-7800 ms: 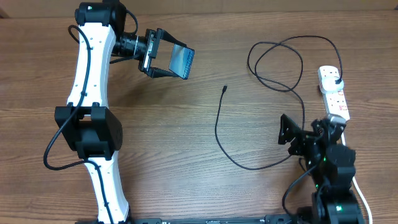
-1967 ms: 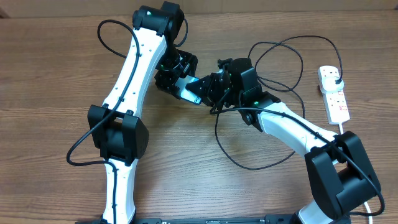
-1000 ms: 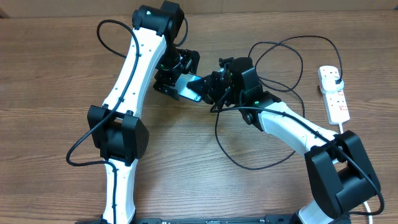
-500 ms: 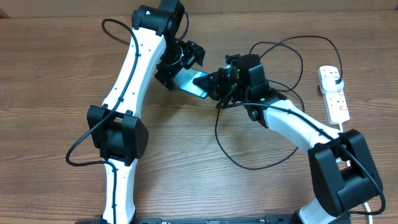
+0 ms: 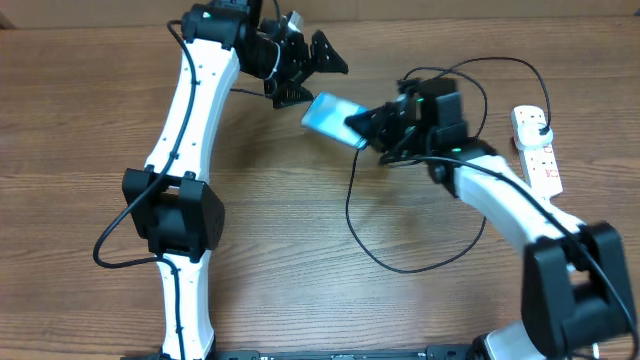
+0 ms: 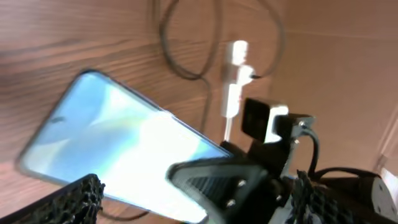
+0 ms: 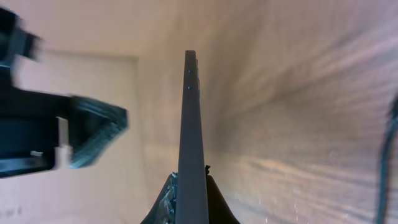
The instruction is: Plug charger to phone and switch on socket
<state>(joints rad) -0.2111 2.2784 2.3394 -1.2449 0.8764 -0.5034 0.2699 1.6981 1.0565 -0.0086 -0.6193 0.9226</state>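
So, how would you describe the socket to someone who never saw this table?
Look along the right edge of the table, past the right gripper holding the phone. There lies the socket, a long white power strip with red markings. Only it has a black plug in its far end.

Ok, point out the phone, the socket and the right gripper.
phone (image 5: 328, 115): overhead, middle of its blue screen.
socket (image 5: 541, 160): overhead, its white body.
right gripper (image 5: 364, 125): overhead, between its fingers, at the phone's end.
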